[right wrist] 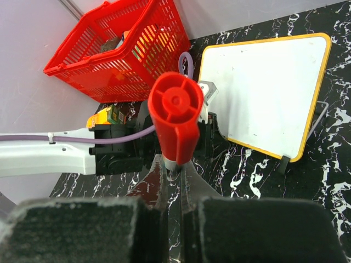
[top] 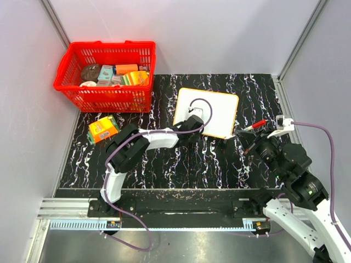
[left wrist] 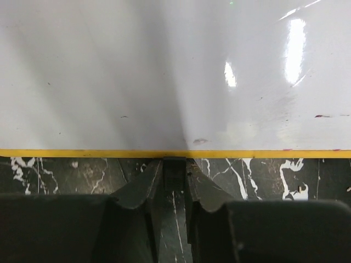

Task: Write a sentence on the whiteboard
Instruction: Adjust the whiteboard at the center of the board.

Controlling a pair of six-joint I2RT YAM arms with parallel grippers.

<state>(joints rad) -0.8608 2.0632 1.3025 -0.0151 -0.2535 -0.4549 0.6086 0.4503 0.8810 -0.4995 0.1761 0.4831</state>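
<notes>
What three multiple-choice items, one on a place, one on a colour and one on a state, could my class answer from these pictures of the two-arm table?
1. Where does the red basket stand?
A. near right corner
B. far left corner
C. between the arms' bases

2. What colour is the rim of the whiteboard?
A. blue
B. green
C. orange-yellow

3. What state is the right end effector in?
A. shut on a red marker
B. open and empty
C. shut on a sponge

Answers:
1 B: the top view shows it at the far left, by the walls.
2 C: both wrist views show the yellow edge.
3 A: the right wrist view shows the marker clamped between the fingers.
</notes>
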